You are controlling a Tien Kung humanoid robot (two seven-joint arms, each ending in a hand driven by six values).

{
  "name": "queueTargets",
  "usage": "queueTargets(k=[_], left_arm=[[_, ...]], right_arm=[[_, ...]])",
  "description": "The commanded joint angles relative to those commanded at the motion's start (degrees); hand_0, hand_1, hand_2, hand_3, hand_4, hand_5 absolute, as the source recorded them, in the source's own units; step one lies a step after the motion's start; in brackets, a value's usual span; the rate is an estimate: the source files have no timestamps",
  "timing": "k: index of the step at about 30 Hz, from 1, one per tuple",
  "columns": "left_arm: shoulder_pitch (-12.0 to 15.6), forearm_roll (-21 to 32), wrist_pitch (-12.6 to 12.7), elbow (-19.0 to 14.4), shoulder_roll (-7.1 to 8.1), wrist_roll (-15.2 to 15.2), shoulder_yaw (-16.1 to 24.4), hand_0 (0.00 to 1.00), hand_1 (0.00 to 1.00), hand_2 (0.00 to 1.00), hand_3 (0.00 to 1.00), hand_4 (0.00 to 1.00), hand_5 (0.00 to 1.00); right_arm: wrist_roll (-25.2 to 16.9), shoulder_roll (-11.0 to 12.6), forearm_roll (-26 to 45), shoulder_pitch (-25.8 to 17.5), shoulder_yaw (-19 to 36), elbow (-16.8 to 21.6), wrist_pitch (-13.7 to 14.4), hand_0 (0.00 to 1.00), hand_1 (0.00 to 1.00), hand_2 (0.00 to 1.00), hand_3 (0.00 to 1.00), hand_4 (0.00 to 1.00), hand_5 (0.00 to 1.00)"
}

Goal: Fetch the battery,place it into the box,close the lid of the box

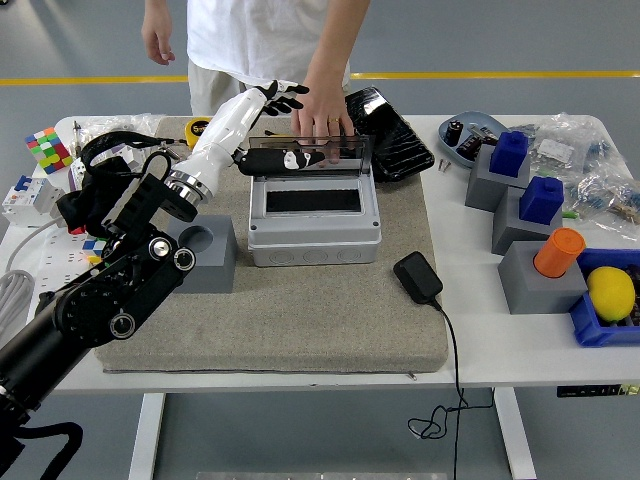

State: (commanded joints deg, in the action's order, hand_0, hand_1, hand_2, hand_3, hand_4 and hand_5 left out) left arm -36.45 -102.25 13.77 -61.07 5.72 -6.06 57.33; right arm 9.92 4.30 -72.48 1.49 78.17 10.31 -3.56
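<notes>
A robotics lab: cluttered white table (480, 345) on a grey floor with a yellow line (480, 74).

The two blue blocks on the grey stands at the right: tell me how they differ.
The far blue block sits on a grey stand. The near blue block sits on a similar stand, closer to the orange cylinder. Both share colour and stepped shape.
</notes>
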Motion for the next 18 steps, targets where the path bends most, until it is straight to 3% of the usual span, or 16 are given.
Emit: queueTargets(k=[1, 2, 11, 18], left_arm=[[-0.6, -0.6, -0.6, 0.9, 0.05, 0.8, -0.1, 0.81, 0.804, 0.765, 0.792, 0.998, 0.451], [-1.0, -0.9, -1.1, 1.5, 0.1, 1.4, -0.4, 0.865, 0.852, 0.8, 0.799, 0.998, 0.536], [-5.1, -1.2, -5.9, 7.2, 0.8, 6.5, -8.6, 0.896, 0.877, 0.822, 0.797, 0.998, 0.578], [-4.5, -1.0, -7.1, 5.1, 1.4, 8.2, -11.0, 0.879, 0.864, 0.811, 0.799, 0.998, 0.598]], right_arm=[[0.0, 0.0, 0.1, 0.0, 0.0, 0.0, 0.0, 0.613, 0.66, 0.684, 0.589, 0.989, 0.551], [0.0, 0.0, 0.1, 0.1, -0.1, 0.0, 0.0, 0.613, 0.66, 0.684, 0.589, 0.989, 0.552], [0.2, 0.0, -0.1, 0.1, 0.0, 0.0, -0.1, 0.612, 0.66, 0.685, 0.589, 0.989, 0.552], [0.0, 0.1, 0.2, -0.1, -0.1, 0.0, 0.0, 0.611, 0.66, 0.684, 0.589, 0.99, 0.552]])
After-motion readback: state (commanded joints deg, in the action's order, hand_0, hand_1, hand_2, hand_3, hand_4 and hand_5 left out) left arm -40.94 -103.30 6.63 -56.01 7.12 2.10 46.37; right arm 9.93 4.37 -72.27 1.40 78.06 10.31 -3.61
